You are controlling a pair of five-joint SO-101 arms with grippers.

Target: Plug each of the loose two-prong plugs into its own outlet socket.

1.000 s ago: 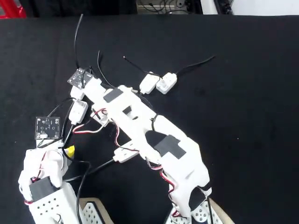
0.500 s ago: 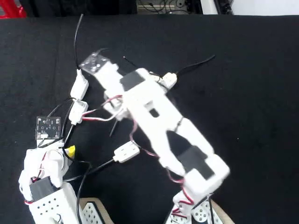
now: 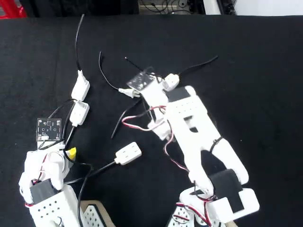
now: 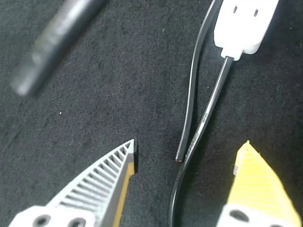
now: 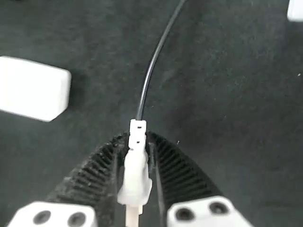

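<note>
My right gripper (image 3: 134,91) sits at the table's middle, shut on a small white two-prong plug (image 3: 124,91) whose thin black cord trails away to the far left. From the wrist, the plug (image 5: 135,165) stands clamped between both fingers of the right gripper (image 5: 136,156), with a white outlet socket (image 5: 33,94) lying close beside. Another white socket (image 3: 169,82) lies just beyond the gripper. My left gripper (image 3: 70,152) rests at the near left, open (image 4: 189,144) over bare cloth and two black cords. A corded socket (image 3: 128,153) (image 4: 244,21) lies ahead of it.
A joined plug and socket (image 3: 79,100) lie in a line at the left with cords running off. A small square board (image 3: 49,128) sits on the left arm. Black cords (image 3: 118,120) cross the black table (image 3: 255,71).
The right arm has swung from the joined pair at the left toward the table's middle. Its gripper now holds the plug near the middle sockets. The left arm has kept still.
</note>
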